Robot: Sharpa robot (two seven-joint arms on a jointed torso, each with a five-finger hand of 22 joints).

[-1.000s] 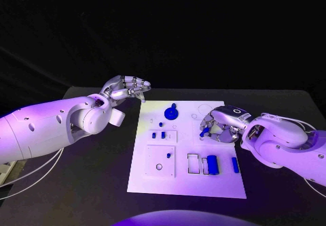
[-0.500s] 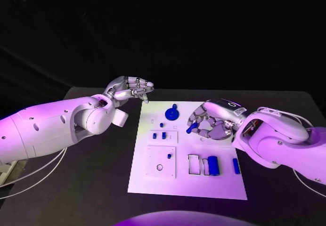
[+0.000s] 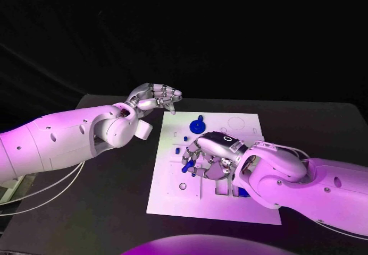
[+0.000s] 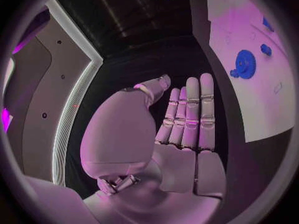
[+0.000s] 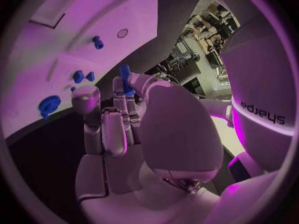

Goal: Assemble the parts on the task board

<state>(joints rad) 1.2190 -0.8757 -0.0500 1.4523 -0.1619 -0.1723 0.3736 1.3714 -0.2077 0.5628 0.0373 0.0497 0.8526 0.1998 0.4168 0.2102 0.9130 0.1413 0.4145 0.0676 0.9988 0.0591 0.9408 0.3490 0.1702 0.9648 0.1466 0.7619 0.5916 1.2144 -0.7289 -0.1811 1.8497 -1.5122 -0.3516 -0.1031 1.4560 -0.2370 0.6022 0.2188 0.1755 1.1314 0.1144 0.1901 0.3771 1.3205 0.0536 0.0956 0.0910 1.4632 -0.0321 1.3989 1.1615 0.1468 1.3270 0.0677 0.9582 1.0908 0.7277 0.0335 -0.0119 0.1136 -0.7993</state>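
The white task board (image 3: 207, 210) lies in the middle of the black table. My right hand (image 3: 208, 159) hovers over its left-middle area and pinches a small blue peg (image 3: 187, 166) between thumb and finger; the right wrist view shows the same peg (image 5: 126, 79) upright at the fingertips. A blue gear (image 3: 198, 126) sits near the board's far edge, and small blue pegs (image 3: 178, 150) stand beside the right hand. My left hand (image 3: 157, 98) is raised off the board's far left corner, its palm (image 4: 187, 134) holding nothing. My right arm hides the board's right side.
A round hole (image 3: 182, 186) shows in a square recess on the board's near left. The gear (image 5: 49, 104) and several pegs (image 5: 77, 76) also lie on the board (image 5: 74, 20) in the right wrist view. Dark table surrounds the board.
My right hand has carried the blue peg leftward across the board, from its right-middle to its left-middle. The left hand has stayed in about the same place.
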